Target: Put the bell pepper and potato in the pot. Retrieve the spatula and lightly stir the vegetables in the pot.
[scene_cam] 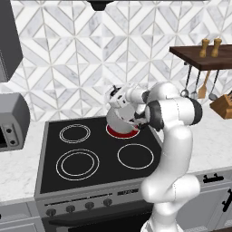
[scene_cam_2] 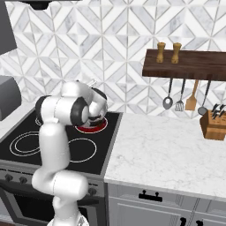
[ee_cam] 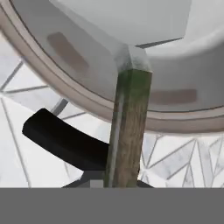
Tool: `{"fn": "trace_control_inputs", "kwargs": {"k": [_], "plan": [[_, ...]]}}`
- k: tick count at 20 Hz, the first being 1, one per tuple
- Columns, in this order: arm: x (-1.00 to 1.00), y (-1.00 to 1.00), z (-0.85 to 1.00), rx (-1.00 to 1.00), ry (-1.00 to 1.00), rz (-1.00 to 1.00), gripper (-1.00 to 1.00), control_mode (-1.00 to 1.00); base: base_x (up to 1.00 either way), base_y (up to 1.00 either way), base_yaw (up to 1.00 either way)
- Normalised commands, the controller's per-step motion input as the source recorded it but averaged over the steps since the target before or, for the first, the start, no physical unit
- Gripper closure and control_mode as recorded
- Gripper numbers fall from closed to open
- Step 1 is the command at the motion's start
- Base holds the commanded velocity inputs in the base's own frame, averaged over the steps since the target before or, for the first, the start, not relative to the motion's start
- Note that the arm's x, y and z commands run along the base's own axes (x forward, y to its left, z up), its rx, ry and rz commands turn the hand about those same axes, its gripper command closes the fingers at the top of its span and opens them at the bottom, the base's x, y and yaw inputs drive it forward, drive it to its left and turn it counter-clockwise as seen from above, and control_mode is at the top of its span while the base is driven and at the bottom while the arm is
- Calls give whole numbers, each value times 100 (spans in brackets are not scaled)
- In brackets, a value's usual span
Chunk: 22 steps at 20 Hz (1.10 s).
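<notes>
Four burner rings mark the black cooktop (scene_cam: 97, 152), and the back right one (scene_cam: 122, 132) glows red. The steel pot (scene_cam: 118, 120) sits on that glowing ring, close to the tiled back wall (scene_cam: 86, 54) and to the cooktop's right edge. The arm's hand hangs directly over the pot and hides most of its top.

In the hand view the gripper (ee_cam: 117, 183) is pressed together on the handle of the spatula (ee_cam: 129, 127). This greenish-brown shaft runs from between the fingertips up over the pot's rim (ee_cam: 78, 94), and its pale blade sits inside the pot. One black side handle (ee_cam: 65, 140) of the pot juts out just beside the shaft, on the near side of the rim.

The three unlit rings are bare, so the front and left of the cooktop are open. To the left a grey microwave (scene_cam: 11, 120) stands on the counter, well apart from the pot. To the right the white marble counter (scene_cam_2: 167, 150) runs bare as far as a wooden knife block (scene_cam_2: 214, 124) at the far end.

Above that counter a dark wooden shelf (scene_cam_2: 190, 65) carries two wooden shakers (scene_cam_2: 168, 52). A ladle (scene_cam_2: 167, 102), a slotted turner (scene_cam_2: 179, 105) and a wooden spatula (scene_cam_2: 191, 102) hang below the shelf, close to the wall. A dark range hood (scene_cam: 115, 4) overhangs the stove at the top edge.

A small dark marking (scene_cam: 129, 191) on the stove's front panel, beside the knobs (scene_cam: 79, 207), is too small to read.
</notes>
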Motion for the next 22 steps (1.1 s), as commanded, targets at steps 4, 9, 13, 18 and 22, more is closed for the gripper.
{"fn": "trace_control_inputs", "kwargs": {"k": [4, 9, 13, 18, 22], "plan": [[-58, -73, -100, 10, -33, 23, 100, -100, 0, 0, 0], [-3, -39, -100, 15, -41, 27, 100, -100, 0, 0, 0], [-1, -23, -100, 18, -43, 28, 100, -100, 0, 0, 0], [-26, -19, -81, 33, -24, 18, 100, -100, 0, 0, 0], [-9, -42, -12, 50, -9, 7, 100, -100, 0, 0, 0]]}}
